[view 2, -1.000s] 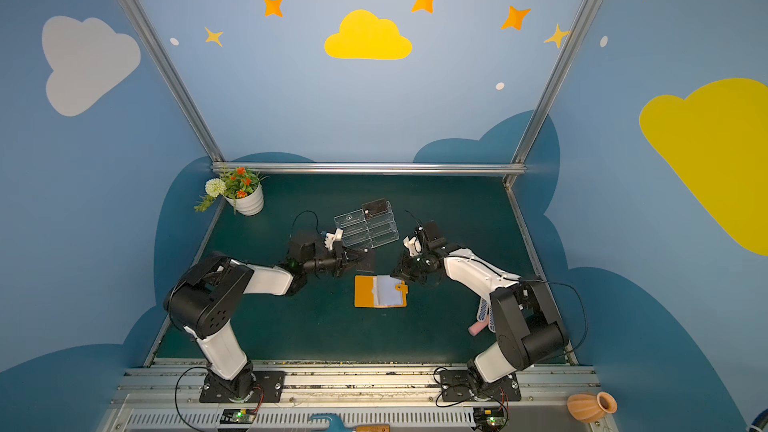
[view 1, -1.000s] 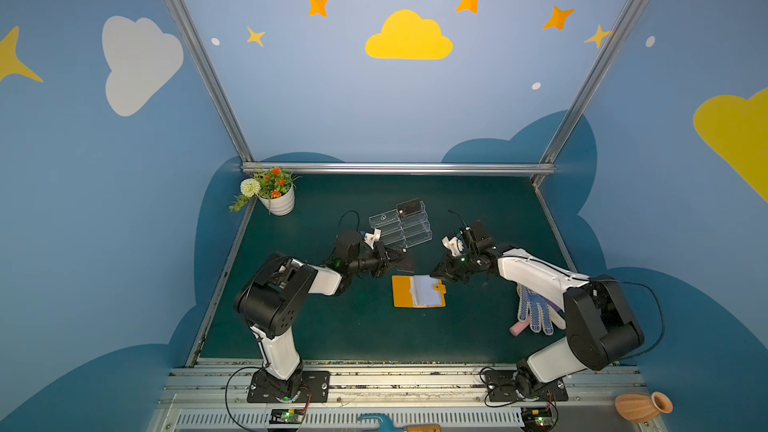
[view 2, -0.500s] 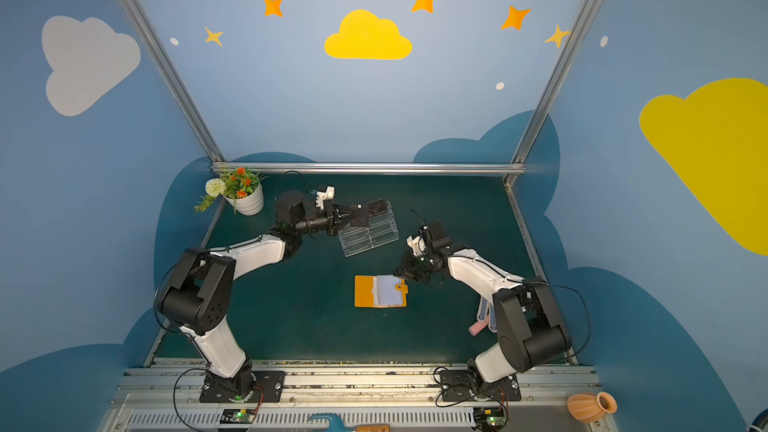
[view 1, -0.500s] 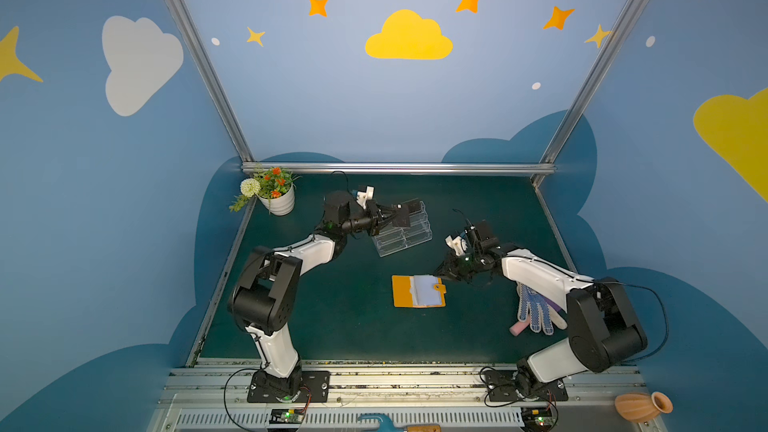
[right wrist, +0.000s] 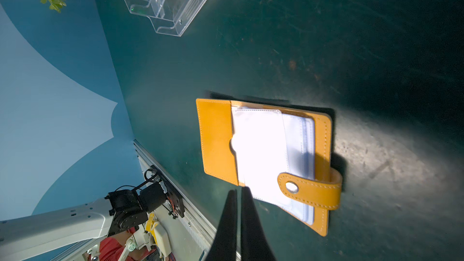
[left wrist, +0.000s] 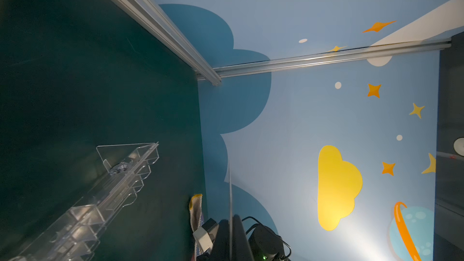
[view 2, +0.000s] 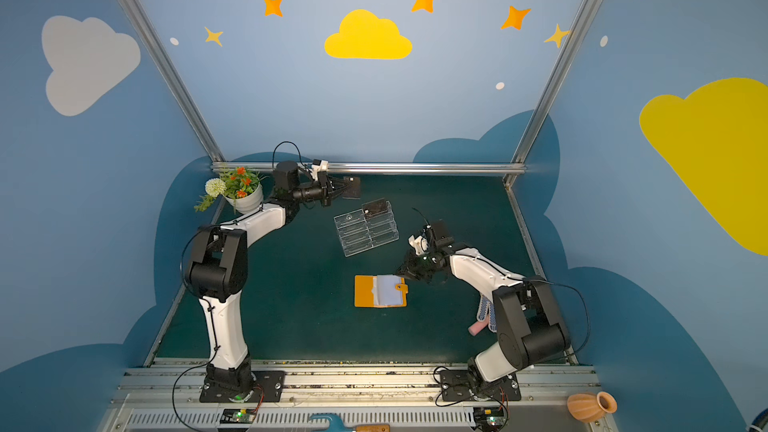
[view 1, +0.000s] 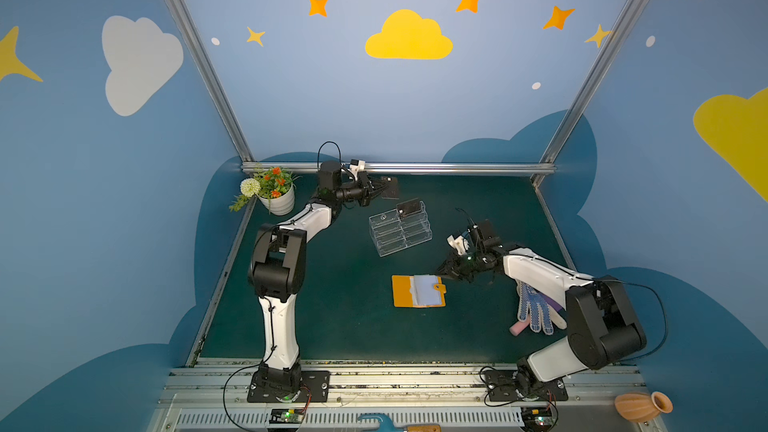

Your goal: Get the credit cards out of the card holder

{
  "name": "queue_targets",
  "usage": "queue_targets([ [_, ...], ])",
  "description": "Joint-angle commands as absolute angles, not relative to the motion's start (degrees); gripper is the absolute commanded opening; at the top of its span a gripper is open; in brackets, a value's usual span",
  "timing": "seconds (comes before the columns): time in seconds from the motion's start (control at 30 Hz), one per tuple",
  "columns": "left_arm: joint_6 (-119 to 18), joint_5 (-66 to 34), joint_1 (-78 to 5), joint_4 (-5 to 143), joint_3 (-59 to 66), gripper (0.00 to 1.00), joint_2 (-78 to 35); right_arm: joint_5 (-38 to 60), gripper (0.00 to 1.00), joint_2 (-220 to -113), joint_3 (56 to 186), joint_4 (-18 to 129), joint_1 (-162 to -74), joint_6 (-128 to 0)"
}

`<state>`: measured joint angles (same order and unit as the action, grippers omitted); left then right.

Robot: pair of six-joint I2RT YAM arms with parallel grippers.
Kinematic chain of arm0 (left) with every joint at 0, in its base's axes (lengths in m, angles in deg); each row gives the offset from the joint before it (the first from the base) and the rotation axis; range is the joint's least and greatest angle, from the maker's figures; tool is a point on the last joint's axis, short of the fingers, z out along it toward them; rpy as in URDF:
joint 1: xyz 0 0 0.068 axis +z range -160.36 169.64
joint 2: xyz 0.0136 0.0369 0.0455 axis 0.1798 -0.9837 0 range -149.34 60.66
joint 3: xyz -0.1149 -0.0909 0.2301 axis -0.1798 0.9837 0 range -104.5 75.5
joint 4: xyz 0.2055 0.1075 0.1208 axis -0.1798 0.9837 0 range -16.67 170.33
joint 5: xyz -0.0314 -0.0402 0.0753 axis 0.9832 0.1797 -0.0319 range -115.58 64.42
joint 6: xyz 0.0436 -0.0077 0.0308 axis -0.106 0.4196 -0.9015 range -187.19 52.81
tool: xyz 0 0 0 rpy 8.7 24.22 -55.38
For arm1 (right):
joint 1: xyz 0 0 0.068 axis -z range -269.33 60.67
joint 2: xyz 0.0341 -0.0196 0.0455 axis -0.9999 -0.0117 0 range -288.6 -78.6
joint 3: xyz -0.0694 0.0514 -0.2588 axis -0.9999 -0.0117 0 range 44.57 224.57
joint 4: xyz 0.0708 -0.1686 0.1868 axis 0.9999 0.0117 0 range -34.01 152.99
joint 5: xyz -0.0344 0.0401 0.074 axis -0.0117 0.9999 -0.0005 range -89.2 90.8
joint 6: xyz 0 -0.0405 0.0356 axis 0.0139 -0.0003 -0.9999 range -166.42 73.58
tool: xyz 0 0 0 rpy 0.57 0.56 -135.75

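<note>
You are seeing a clear acrylic stand (view 1: pixel 400 231) standing on the green mat (view 1: pixel 353 326), between the left gripper (view 1: pixel 381 189) and the right gripper (view 1: pixel 439 273). A white flower pot (view 1: pixel 277 200) is sitting to the left of the left gripper. A dotted glove (view 1: pixel 535 312) is lying well to the right of the right gripper, touching a pink piece (view 1: pixel 518 328); a clay vase (view 1: pixel 642 406) is resting farther off.

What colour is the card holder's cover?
Orange-yellow with pale stitching along the edges; the card holder shows best in the right wrist view.
</note>
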<state>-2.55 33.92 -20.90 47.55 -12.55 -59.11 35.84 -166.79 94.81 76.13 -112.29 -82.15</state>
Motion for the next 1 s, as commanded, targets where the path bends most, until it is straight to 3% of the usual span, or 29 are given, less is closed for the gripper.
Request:
queue_targets([
  [0.0,-7.16,37.82,-20.33,51.97,-17.90,0.04,-61.91,37.32,0.00,-168.77,95.18,75.54,-111.84,-81.16],
  [0.4,-19.29,45.05,-20.32,64.81,-34.53,0.04,-71.76,38.18,0.00,-172.25,96.16,74.02,-111.57,-81.40],
  [0.97,-39.48,44.83,-22.58,89.57,-54.18,0.04,-82.59,39.38,0.00,-174.47,97.29,74.83,-110.86,-80.53],
])
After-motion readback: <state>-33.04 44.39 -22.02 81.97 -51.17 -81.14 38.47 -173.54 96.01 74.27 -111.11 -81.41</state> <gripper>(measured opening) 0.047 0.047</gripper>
